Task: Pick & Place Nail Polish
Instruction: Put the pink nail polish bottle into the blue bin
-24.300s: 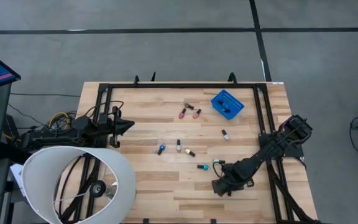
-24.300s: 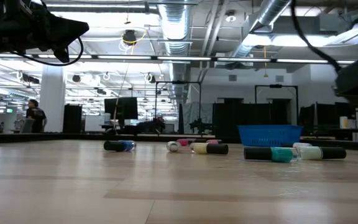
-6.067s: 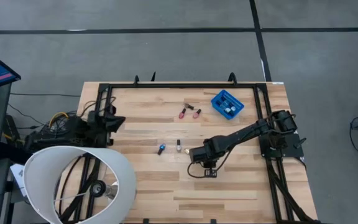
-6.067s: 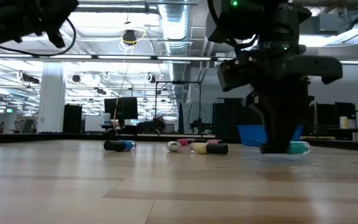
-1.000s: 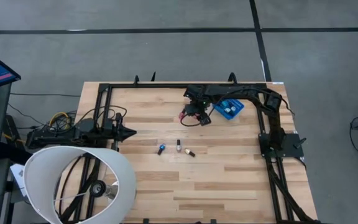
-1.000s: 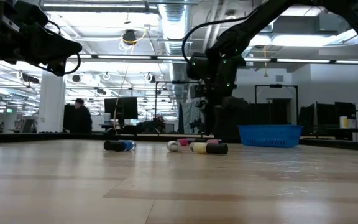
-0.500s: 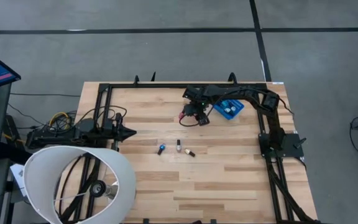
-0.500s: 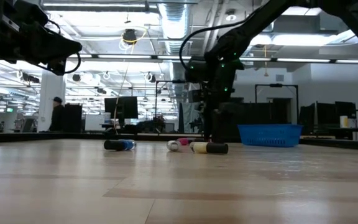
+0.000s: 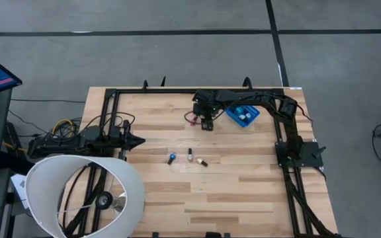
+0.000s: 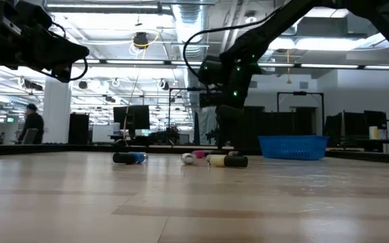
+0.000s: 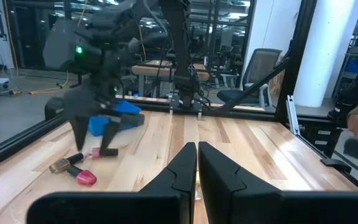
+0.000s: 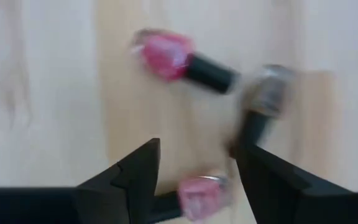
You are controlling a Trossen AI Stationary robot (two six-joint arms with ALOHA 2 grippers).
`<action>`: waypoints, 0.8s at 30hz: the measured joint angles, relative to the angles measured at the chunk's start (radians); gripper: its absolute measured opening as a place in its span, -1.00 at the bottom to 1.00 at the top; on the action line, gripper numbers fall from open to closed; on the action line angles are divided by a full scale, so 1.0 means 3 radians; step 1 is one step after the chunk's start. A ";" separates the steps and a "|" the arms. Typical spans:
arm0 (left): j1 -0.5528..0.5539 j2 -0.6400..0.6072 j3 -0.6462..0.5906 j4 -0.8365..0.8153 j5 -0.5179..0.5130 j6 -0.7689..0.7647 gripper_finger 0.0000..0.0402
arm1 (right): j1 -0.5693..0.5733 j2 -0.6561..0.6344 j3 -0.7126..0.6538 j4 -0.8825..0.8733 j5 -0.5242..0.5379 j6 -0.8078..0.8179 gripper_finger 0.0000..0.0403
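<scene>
From above, the right tool (image 9: 206, 123) hides most of the pink bottles (only slivers show). Its wrist view blurs a dark-capped bottle (image 12: 263, 106), perhaps greyish-bodied, and the lower pink bottle (image 12: 199, 196) is partly hidden.

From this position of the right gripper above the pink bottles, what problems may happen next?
1. Three bottles lie close together under the open right gripper: a pink bottle, a second pink bottle between the fingers, and a dark-capped bottle beside one finger. Closing could knock a neighbour or catch two.
2. The bottles lie on their sides, so one may roll away when a finger touches it.
3. The blue bin is near the right arm, which might bump it.
</scene>
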 joint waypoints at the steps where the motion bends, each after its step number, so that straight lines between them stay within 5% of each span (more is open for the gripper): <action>1: 0.0000 0.0000 0.0000 0.0000 0.0000 -0.0001 -0.94 | 0.0000 -0.0021 0.0033 -0.0040 0.0092 0.0140 0.02; 4: 0.0000 0.0000 0.0000 0.0000 0.0000 0.0000 -0.94 | 0.0002 -0.0037 0.0166 -0.0212 0.0409 0.0683 0.06; 10: 0.0000 0.0000 0.0000 0.0000 0.0000 0.0000 -0.94 | -0.0080 -0.0033 0.0256 -0.0638 0.0393 0.1655 0.10; 24: 0.0000 0.0000 0.0000 0.0001 0.0000 0.0000 -0.94 | -0.0105 -0.0001 0.0133 -0.0446 0.0308 0.2013 0.10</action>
